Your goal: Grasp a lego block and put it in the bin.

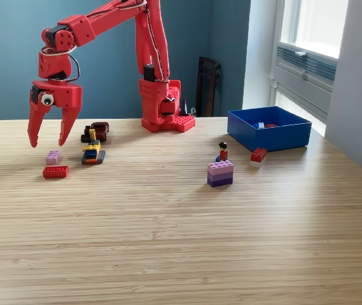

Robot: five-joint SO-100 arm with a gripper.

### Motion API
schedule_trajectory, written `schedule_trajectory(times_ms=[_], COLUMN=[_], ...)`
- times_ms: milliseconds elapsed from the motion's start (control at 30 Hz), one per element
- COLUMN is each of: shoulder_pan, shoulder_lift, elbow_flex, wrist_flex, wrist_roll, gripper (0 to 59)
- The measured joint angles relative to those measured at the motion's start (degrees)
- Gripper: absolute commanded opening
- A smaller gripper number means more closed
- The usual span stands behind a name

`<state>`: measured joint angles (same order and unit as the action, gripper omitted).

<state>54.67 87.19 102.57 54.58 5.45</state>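
So the red arm is reaching out over the exterior view's left side, tool (46,138) hanging tips-down above the worktop (181,241) with its two prongs spread apart and nothing between them. It's clear of the surface, not touching any brick.

The nearest candidates sit just under and slightly past the tips: a small pink block (53,156) at about 5 o'clock from the tool, very near the right-hand prong as this view shows it, and a flat red block (55,171) a bit further down at roughly 6 o'clock. The red one's long axis runs roughly side to side in this view, so 9-to-3. The pink one is too small for me to call its axis. At about 3 o'clock from the tool there's a mixed pile (93,145) of dark, yellow and blue pieces.

The bin (270,129) is well off at 3 o'clock, on the far right side of the worktop, open top, with a couple of small pieces already inside. A loose red brick (258,154) lies just in front of it, and a purple stack (220,173) with a little figure (222,151) behind it sits nearer the middle.

My guess: the next move is a short drop down and a touch toward the viewer to straddle the pink block, then a long swing over to the bin.
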Motion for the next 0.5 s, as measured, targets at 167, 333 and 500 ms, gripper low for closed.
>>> schedule_trajectory(times_ms=[167,333,500], shoulder_pan=[-0.6,-2.7,-2.7], shoulder_lift=[0.0,-0.5,-5.4], elbow_flex=[0.9,1.0,-2.3], wrist_flex=[0.0,2.0,6.0], wrist_roll=[1.1,2.0,3.0], gripper=[20.5,19.2,19.4])
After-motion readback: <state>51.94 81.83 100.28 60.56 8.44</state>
